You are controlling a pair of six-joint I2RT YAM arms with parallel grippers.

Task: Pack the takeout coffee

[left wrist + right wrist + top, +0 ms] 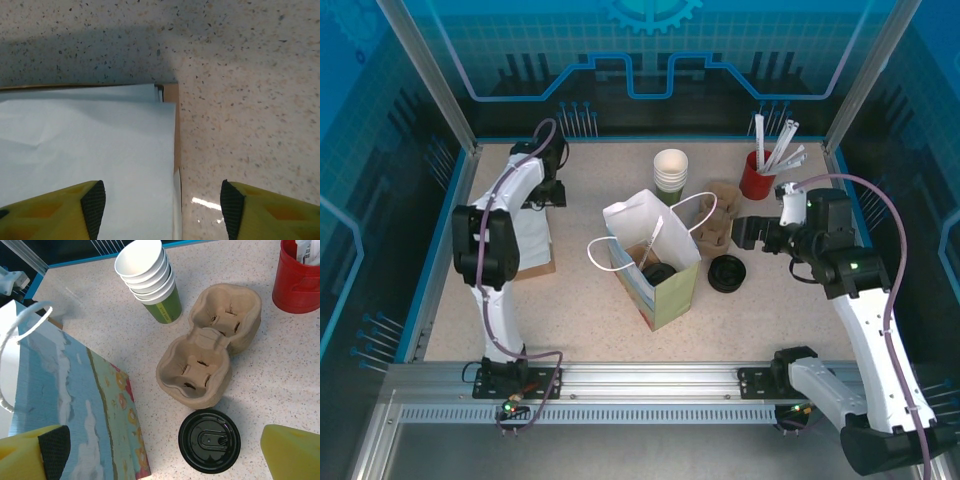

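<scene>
All eyes on the tall printed paper bag with white cord handles (672, 298), standing open in the middle of the speckled table (580, 320). Down in its mouth sits a round black plastic lid, and I take that for the takeout coffee (658, 272), the small olive-green paper cup capped in black. The bag hides the cup's wall, so I can't vouch for the green. A thin pale stick leans inside the bag beside it. By my reading the big step is done: the coffee is in the bag.

My left pincer (162, 200) hangs well to the left of the bag, above a flat stack of white paper on a brown board (85, 145). Its jaws stand apart with nothing between them. My right pincer (167, 452) hovers just right of the bag, jaws spread wide and empty, high beside the loose black lid (209, 441).

Also right of the bag and outside it are the moulded brown pulp cup carrier (207, 355), the nested stack of lidless green-and-white cups (150, 280) and the red pot of wrapped straws (297, 277).

What's left looks small. The bag's top gapes open and its handles droop loose. Whether anything else belongs inside, I can't tell.
</scene>
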